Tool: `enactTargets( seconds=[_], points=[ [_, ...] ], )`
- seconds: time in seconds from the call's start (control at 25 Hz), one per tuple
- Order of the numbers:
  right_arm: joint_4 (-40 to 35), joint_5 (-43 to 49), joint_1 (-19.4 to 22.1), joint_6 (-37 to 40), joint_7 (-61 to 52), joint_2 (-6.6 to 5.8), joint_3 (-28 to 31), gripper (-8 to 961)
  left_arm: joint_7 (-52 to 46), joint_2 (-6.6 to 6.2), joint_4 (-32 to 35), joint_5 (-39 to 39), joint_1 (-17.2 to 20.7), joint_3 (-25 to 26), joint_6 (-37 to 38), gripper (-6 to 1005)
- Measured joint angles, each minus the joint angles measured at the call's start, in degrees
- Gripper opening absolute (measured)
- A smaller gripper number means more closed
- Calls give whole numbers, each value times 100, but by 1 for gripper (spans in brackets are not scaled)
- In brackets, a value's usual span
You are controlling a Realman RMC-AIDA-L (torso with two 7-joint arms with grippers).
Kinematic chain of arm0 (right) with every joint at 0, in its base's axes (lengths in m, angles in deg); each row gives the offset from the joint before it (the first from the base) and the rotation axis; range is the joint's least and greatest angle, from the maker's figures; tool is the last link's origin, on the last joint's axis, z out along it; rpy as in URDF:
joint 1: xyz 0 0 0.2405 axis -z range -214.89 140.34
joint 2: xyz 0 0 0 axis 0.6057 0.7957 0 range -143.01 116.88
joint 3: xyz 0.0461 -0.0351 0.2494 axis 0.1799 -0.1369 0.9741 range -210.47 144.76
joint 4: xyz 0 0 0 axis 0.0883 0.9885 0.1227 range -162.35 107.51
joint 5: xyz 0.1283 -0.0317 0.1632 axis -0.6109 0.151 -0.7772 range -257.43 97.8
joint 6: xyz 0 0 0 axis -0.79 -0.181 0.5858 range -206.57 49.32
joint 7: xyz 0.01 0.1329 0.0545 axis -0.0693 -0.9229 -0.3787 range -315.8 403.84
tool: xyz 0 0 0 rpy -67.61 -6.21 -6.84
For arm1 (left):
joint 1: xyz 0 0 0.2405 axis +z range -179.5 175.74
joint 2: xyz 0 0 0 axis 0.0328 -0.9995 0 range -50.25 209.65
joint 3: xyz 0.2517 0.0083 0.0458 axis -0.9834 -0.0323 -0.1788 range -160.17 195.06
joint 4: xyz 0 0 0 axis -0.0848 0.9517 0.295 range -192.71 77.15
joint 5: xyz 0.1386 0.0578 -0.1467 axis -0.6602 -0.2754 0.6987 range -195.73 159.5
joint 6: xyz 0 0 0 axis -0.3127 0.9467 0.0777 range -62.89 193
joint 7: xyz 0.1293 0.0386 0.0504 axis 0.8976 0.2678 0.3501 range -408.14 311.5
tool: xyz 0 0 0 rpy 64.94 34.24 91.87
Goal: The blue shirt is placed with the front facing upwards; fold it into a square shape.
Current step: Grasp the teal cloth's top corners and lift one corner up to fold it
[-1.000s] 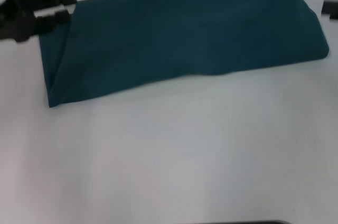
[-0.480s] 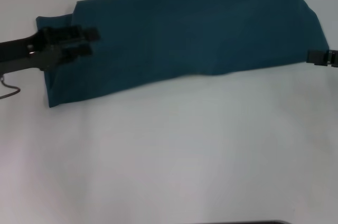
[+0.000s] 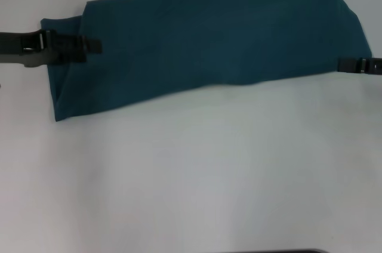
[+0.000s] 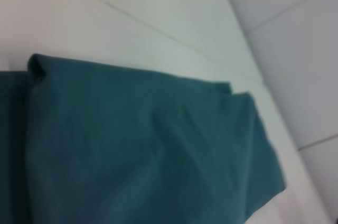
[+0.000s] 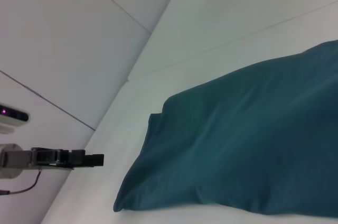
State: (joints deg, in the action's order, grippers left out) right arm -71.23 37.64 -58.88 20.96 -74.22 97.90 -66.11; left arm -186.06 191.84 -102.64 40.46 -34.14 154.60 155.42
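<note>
A: Nearest us the tabletop (image 3: 197,175) is bare; farther back the blue shirt (image 3: 209,38) lies folded into a long band.

B: We judge the crosswise fold remains. Left gripper (image 3: 89,45) over its left end, right gripper (image 3: 346,64) at its right; whether either is open, we cannot tell.

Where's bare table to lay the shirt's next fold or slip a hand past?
The table is bare on the whole near side of the shirt. A thin strip is free beyond it. Crowded: the shirt's left end under the left gripper, and its right end by the right gripper.
</note>
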Motion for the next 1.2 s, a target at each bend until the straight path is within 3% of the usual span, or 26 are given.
enactTargets(
  seconds=[0.4,0.6,0.8,1.2],
  points=[
    [139,7,-97,-31,6,-28,20,927,-642,90,-331,-1464,-482,-102,-610,615],
    [145,7,-89,-44,12,-34,44,928,-913,241,-400,-1580,-508,-102,-758,615],
    [145,6,-77,-46,17,-40,34,928,-1363,222,-394,-1701,-512,-94,-946,622],
    [145,5,-54,-5,21,-18,47,927,-1336,247,-408,-1720,-502,-116,-957,643]
  ],
)
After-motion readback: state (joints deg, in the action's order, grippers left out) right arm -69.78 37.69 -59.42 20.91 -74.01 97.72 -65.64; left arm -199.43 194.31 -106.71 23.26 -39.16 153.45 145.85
